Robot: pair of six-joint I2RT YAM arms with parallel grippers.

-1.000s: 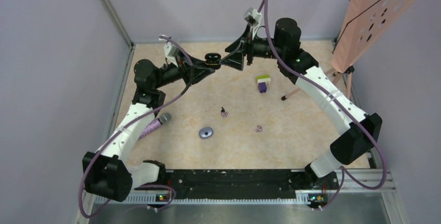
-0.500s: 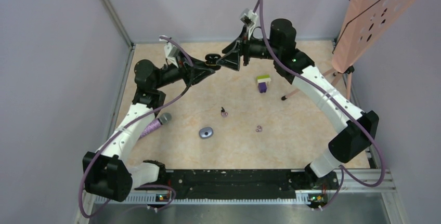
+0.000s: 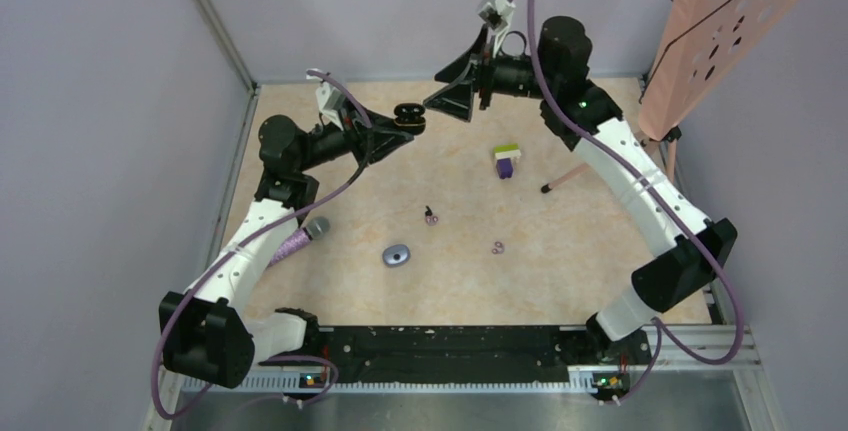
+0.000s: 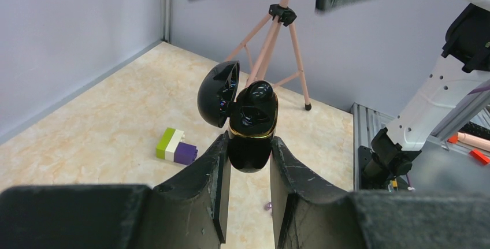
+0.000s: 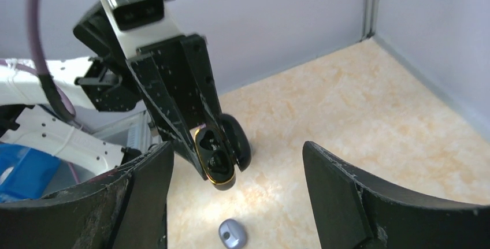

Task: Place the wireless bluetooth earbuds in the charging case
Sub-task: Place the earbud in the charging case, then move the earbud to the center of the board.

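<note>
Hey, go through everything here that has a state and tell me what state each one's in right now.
charging case: lid open, held off the table.
left tool: shut on the charging case.
right tool: open, empty, apart from the case.
dark-stemmed earbud: loose on the table, not in the case.
purple earbud: loose on the table, not in the case.

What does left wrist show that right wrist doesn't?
Only left wrist: the green, white and purple block and the pink tripod.
Only right wrist: the grey oval object on the table and the left wrist camera.
Both: the black charging case, lid open, clamped upright in the left gripper. The right gripper is open and apart from it.
</note>
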